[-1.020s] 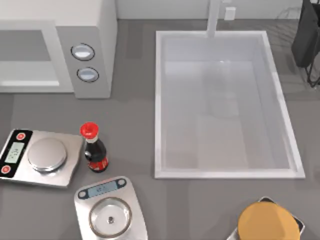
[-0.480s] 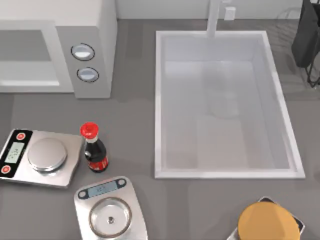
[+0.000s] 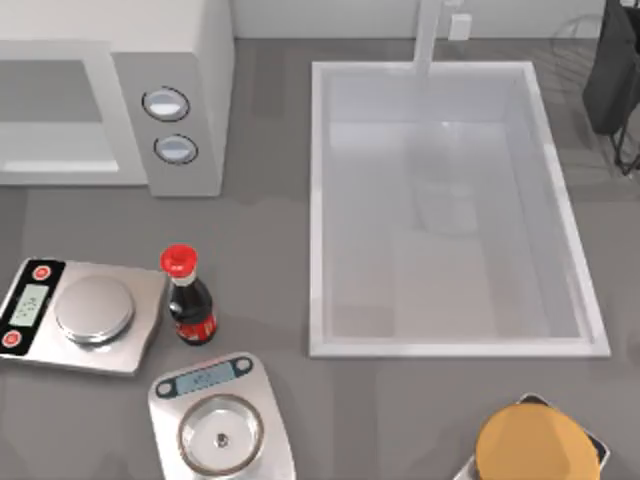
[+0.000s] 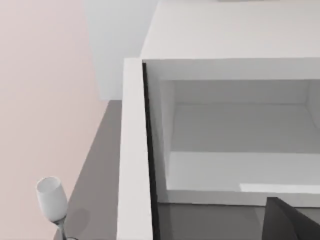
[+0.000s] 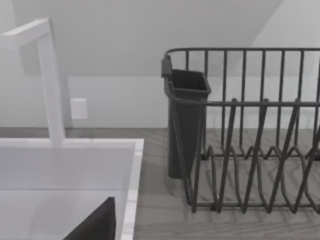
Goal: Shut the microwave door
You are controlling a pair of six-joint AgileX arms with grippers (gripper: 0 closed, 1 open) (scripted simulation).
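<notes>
The white microwave [image 3: 180, 60] stands at the table's back left, its side panel carrying two round dials [image 3: 166, 103]. The left wrist view looks into its pale cavity [image 4: 240, 135]. The door [image 4: 134, 150] is swung open and seen edge-on beside the opening. A dark part of my left gripper [image 4: 292, 222] shows close in front of the cavity, apart from the door. A dark part of my right gripper [image 5: 95, 225] hangs over the sink's near corner, far from the microwave.
A white sink [image 3: 316, 210] with a faucet [image 3: 428, 35] fills the middle. Two steel scales [image 3: 85, 315] [image 3: 220, 425] and a red-capped dark bottle [image 3: 187, 300] sit front left. An orange disc [image 3: 535, 445] lies front right. A dark dish rack [image 5: 250, 130] stands back right. A wine glass [image 4: 51, 199] stands beside the door.
A faint shadow in the sink basin has drifted slightly. Nothing on the table has moved.
</notes>
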